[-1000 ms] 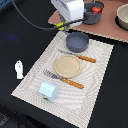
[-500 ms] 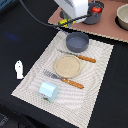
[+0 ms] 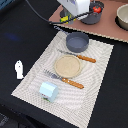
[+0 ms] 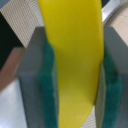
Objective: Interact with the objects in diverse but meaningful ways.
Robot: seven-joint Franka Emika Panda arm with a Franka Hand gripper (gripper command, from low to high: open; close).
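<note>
Yellow plastic banana sits squeezed between the green pads of your hand, so it cannot slip. You hold it up by the dark pot with the red tomato, above the striped mat on the tabletop.

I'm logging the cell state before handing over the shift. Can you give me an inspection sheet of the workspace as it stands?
Surface: striped placemat on a dark table.
Job's things: grey bowl, tan plate, two orange-handled utensils flanking the plate, pale blue box, white shaker bottle off the mat, red tomato in a dark pot.
Clutter: beige bowl on the brown board.
Grippers: gripper shut on yellow banana.
Cables: black cable to the arm.
Surroundings: nothing seen.
</note>
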